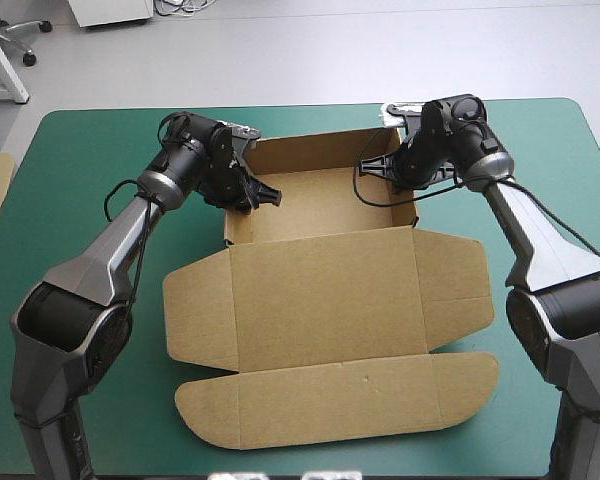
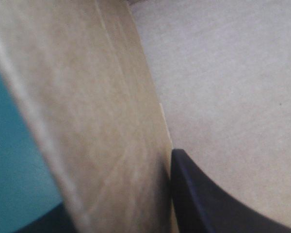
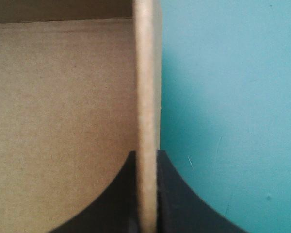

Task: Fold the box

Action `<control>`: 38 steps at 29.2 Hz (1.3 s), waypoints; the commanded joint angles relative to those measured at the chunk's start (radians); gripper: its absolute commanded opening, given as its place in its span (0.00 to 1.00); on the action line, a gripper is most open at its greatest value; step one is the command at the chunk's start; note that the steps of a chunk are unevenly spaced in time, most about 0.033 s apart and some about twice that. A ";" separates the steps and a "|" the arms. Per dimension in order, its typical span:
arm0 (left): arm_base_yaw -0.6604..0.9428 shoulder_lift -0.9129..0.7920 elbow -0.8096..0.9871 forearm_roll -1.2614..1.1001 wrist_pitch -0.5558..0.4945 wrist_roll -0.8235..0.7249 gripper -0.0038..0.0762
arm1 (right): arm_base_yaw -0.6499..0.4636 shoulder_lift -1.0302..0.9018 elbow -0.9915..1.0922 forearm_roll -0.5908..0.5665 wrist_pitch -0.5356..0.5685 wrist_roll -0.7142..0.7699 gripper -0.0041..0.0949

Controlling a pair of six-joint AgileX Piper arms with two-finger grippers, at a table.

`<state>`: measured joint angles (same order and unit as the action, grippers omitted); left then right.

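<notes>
1. Box (image 1: pixel 325 300) is set on the table (image 1: pixel 70 170), tray toward far edge, lid flat toward near edge
2. Left gripper (image 1: pixel 262 196) is closing on left wall, right gripper (image 1: pixel 380 166) is pinched on right wall

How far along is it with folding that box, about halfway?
Roughly partway. Done: the far half of the box already stands as a tray, with its back and side walls raised. In hand: the left gripper is closing and the right gripper is shut, each on one side wall of that tray. Left: the lid lies flat and open on the teal-green cover.
</notes>
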<state>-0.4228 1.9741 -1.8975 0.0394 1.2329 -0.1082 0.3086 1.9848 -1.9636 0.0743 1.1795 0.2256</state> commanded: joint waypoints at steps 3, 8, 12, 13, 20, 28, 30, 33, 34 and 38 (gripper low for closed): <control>-0.015 -0.052 -0.028 0.088 -0.036 -0.012 0.15 | -0.012 -0.057 -0.032 0.023 -0.051 0.025 0.02; -0.015 -0.025 -0.028 0.123 -0.039 0.001 0.03 | -0.012 -0.050 -0.032 0.025 -0.039 0.028 0.02; -0.015 -0.001 -0.028 0.139 -0.033 0.001 0.03 | -0.012 -0.031 -0.032 0.019 -0.001 0.020 0.02; -0.015 0.005 -0.028 0.139 -0.033 0.001 0.03 | -0.012 -0.029 -0.032 0.017 0.007 0.020 0.02; -0.015 0.036 -0.028 0.109 -0.021 -0.004 0.03 | -0.010 0.002 -0.038 0.019 0.069 -0.022 0.03; 0.020 0.056 -0.028 0.096 -0.023 -0.020 0.03 | -0.010 0.007 -0.036 -0.024 0.069 -0.053 0.03; 0.031 0.063 -0.028 0.091 -0.023 -0.031 0.03 | -0.010 0.014 -0.036 -0.023 0.069 -0.063 0.03; 0.055 0.073 -0.028 0.041 -0.037 -0.031 0.03 | -0.010 0.029 -0.036 -0.023 0.069 -0.070 0.03; 0.063 0.073 -0.028 0.022 -0.044 -0.031 0.03 | -0.010 0.033 -0.036 -0.024 0.069 -0.070 0.03; 0.090 0.087 -0.028 -0.001 -0.057 -0.032 0.03 | -0.008 0.054 -0.036 -0.026 0.069 -0.077 0.03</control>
<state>-0.3569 2.1101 -1.9028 -0.0197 1.1884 -0.1738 0.3076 2.0927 -1.9648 0.0716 1.2088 0.2038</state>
